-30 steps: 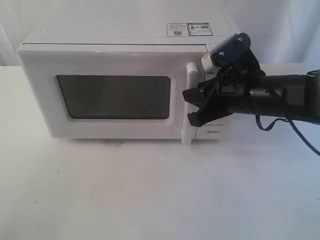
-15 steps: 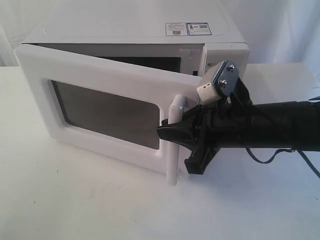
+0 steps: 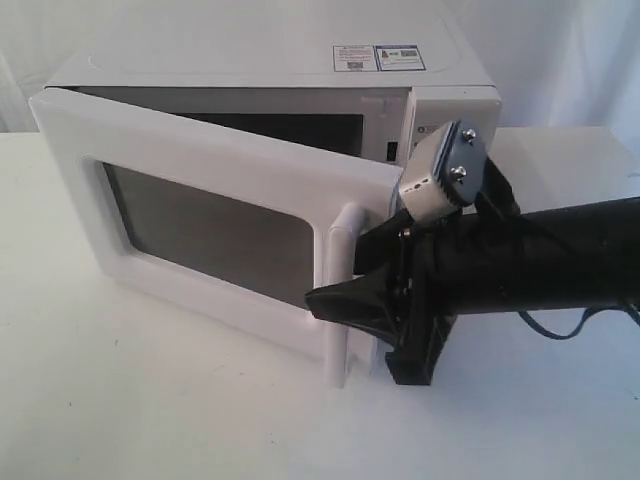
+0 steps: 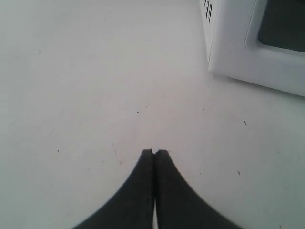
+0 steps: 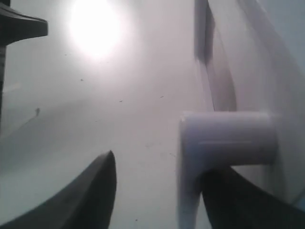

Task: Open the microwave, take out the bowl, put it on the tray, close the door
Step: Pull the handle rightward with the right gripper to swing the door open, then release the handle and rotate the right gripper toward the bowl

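The white microwave (image 3: pixel 440 95) stands at the back of the table with its door (image 3: pixel 200 150) swung partly outward. My right gripper (image 3: pixel 362 335) is open, its fingers straddling the door's vertical bar handle (image 3: pixel 337 300). In the right wrist view one finger (image 5: pixel 238 200) sits behind the handle (image 5: pixel 190 181), between it and the door panel, and the other finger (image 5: pixel 90 191) is well clear in front. My left gripper (image 4: pixel 153 151) is shut and holds nothing. It hovers over the tabletop near the oven's hinge-side corner (image 4: pixel 224 52). The bowl is hidden; the visible part of the cavity is dark.
White tabletop (image 3: pixel 150 400) stretches in front of the oven. A white cloth backdrop (image 3: pixel 560 50) hangs behind. The right arm's black cable (image 3: pixel 560 325) trails at the right. No tray is in view.
The door has gone from shut to partly open, its handle edge swinging outward toward the front. The right gripper has moved with the handle, forward and slightly up.
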Controlling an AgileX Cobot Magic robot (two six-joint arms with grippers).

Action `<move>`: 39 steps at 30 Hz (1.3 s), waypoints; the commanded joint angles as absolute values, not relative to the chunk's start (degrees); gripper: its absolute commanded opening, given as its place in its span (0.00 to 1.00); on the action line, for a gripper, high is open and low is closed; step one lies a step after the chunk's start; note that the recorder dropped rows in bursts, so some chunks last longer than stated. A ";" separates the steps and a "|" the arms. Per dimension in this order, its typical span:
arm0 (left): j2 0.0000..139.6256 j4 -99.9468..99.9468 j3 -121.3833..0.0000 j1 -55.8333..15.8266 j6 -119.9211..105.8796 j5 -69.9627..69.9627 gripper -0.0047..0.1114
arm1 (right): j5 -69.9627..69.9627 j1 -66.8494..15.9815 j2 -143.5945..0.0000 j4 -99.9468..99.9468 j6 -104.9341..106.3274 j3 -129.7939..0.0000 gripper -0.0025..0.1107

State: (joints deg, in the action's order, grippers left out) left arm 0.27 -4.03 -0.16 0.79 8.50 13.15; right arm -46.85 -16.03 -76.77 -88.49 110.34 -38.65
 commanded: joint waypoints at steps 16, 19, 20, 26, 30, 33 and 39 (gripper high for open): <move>0.00 -3.85 0.00 0.96 8.54 13.24 0.04 | -43.47 -16.65 -49.10 -63.78 64.13 -39.29 0.28; 0.00 -3.85 0.00 0.96 8.54 13.24 0.04 | -42.89 -16.65 -48.99 -63.17 63.76 -39.29 0.27; 0.00 -3.85 0.00 0.96 8.54 13.24 0.04 | -42.67 -16.65 -49.26 -63.17 63.76 -39.29 0.26; 0.00 -3.85 0.00 0.96 8.54 13.24 0.04 | -41.85 -16.65 -52.47 -64.44 63.14 -38.84 0.26; 0.00 -3.85 0.00 0.96 8.54 13.24 0.04 | -41.58 -16.65 -55.92 -66.04 64.46 -38.56 0.27; 0.00 -3.85 0.00 0.96 8.54 13.24 0.04 | -41.47 -16.65 -58.94 -68.98 68.94 -38.56 0.27; 0.00 -3.85 0.00 0.96 8.54 13.24 0.04 | -40.50 -19.85 -67.08 -75.21 81.17 -39.01 0.33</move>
